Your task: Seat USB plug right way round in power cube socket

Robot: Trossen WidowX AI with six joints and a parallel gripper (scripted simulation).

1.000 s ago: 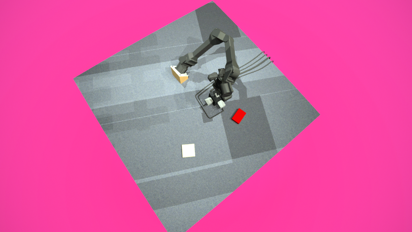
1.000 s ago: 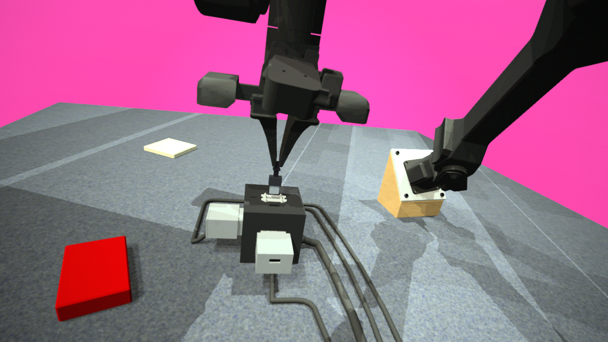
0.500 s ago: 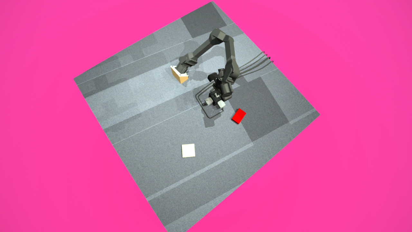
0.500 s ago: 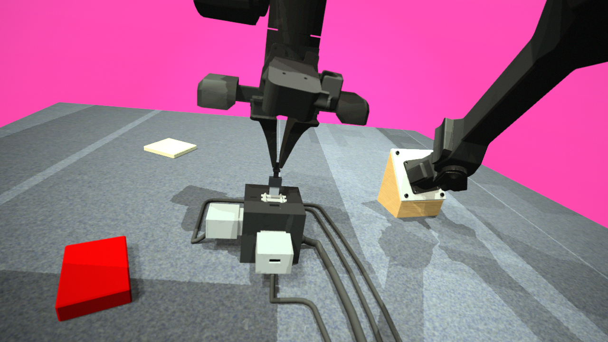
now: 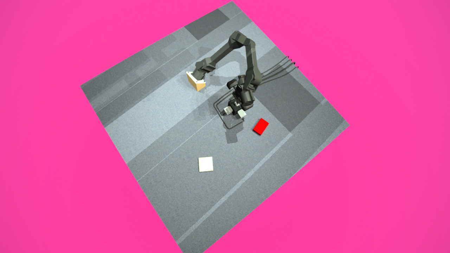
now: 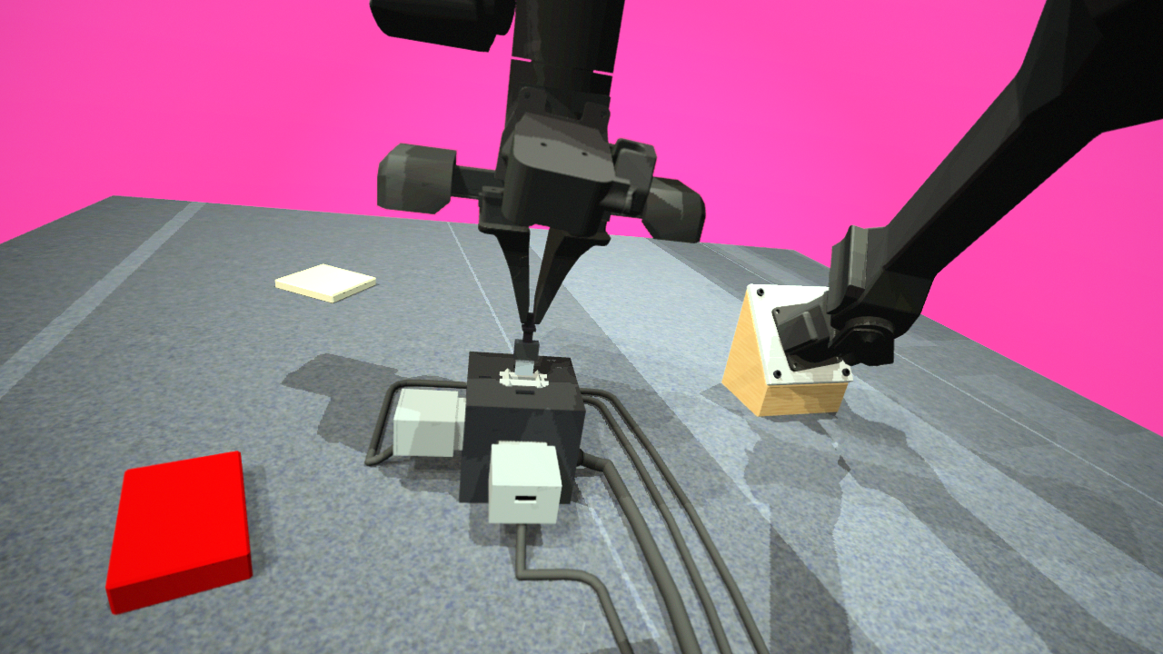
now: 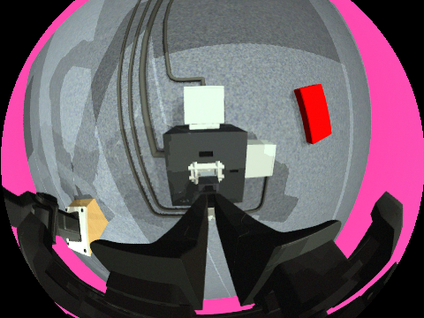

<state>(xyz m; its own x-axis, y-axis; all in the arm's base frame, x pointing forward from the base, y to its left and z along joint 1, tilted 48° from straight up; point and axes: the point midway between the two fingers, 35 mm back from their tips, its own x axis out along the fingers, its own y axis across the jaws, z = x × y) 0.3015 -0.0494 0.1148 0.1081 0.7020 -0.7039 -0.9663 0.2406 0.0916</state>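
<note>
The black power cube (image 5: 235, 109) (image 6: 524, 422) (image 7: 177, 146) stands on the table. A white frame (image 7: 206, 165) surrounds the socket on its top. My gripper (image 6: 529, 319) (image 7: 210, 199) points down above the cube and is shut on the USB plug (image 6: 527, 351) (image 7: 208, 182). The plug is roughly upright, dark-bodied, with its pale metal end down at the white frame. Part of the metal shows between body and frame. I cannot tell whether its tip is inside the socket, or which way round it is. The fingertips are hidden in the top view.
Two white adapters (image 6: 428, 421) (image 6: 524, 481) (image 7: 203, 106) (image 7: 261, 160) project from the cube's sides. Cables (image 6: 642, 496) run around it. A red block (image 5: 261, 126) (image 6: 183, 520) (image 7: 314, 112) lies near. A cream tile (image 5: 205, 164) (image 6: 325, 281) lies farther off. The arm's wooden wedge (image 5: 198, 86) (image 6: 744, 358) (image 7: 94, 221) stands nearby.
</note>
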